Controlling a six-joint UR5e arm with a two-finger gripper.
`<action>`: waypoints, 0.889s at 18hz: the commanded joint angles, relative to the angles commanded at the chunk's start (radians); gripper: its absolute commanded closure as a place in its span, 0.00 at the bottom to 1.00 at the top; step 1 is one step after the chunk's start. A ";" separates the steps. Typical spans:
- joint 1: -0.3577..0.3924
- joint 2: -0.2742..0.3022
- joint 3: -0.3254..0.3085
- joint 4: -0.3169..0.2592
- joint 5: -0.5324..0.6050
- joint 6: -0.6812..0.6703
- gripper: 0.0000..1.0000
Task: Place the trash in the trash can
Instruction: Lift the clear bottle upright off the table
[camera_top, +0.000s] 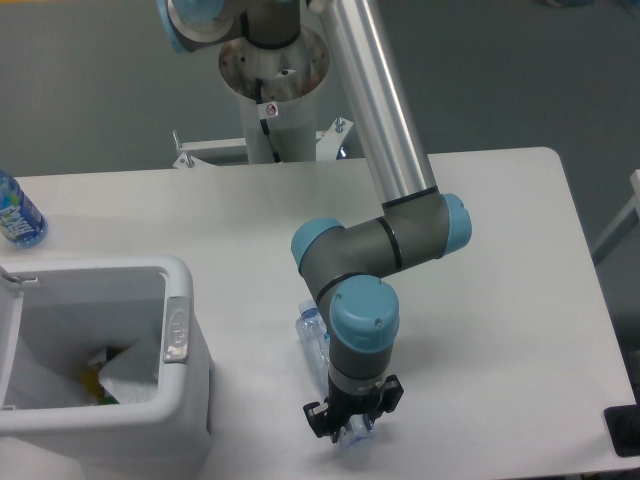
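Observation:
A long clear crinkled plastic bottle (314, 338), one piece of the trash, lies near the table's front edge, right of the trash can. My gripper (352, 428) points straight down over its lower end with its fingers on either side, shut on it. The wrist hides the bottle's middle. A crumpled white wrapper (128, 376), the other piece of trash, lies inside the trash can (186, 292), a white bin with a grey oval button (177, 328) on its rim, standing at the front left.
A small bottle with a blue-green label (16, 214) stands at the table's far left edge. The robot's base column (272, 110) rises behind the table. A dark object (625, 430) sits off the front right corner.

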 joint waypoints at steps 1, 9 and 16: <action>0.009 0.023 0.021 0.000 -0.003 0.011 0.41; 0.133 0.160 0.201 0.018 -0.287 -0.090 0.41; 0.127 0.255 0.227 0.025 -0.347 -0.119 0.41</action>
